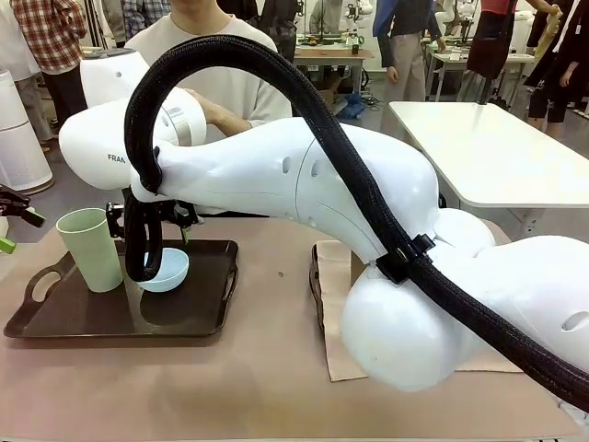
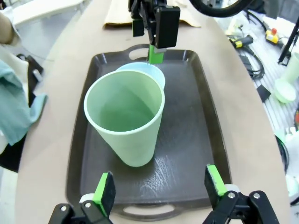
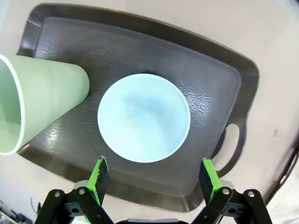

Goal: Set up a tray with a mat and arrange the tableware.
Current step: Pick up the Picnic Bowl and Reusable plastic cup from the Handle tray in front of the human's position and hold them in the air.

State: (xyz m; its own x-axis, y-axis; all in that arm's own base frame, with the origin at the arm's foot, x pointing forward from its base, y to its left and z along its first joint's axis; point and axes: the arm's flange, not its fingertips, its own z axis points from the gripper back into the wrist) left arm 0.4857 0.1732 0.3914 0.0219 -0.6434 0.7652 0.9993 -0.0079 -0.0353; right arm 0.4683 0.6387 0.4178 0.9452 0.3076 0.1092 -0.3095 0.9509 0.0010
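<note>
The light blue round bowl (image 3: 144,116) sits upright on the dark brown plastic tray (image 3: 219,84), a textured one with cut-out handles, and takes up the middle of the right wrist view. The tall pale green handleless tumbler (image 1: 89,249) stands close beside it, further toward the left end of the tray in the front view. From where I look I cannot tell whether the two touch. In the left wrist view the tumbler stands in the centre of the frame, with the bowl's rim showing behind it. The right gripper (image 3: 154,176) hangs right over the bowl, its green-padded fingers spread wide either side of the bowl's near rim with nothing between them. Its white arm (image 1: 276,175) sweeps in from the lower right of the front view and across the middle, with a black braided cable hose (image 1: 304,101) looping over it. The left gripper (image 2: 160,186) sits at the bottom edge of its own view, over one short end of the tray, its jaws wide apart and empty. The tray lies at the left of the tan table (image 1: 230,387). Right of the tray, partly hidden under the arm, lies a beige mat (image 1: 336,267). A person in a pale top (image 1: 239,87) stands at the far side, upper centre.
</note>
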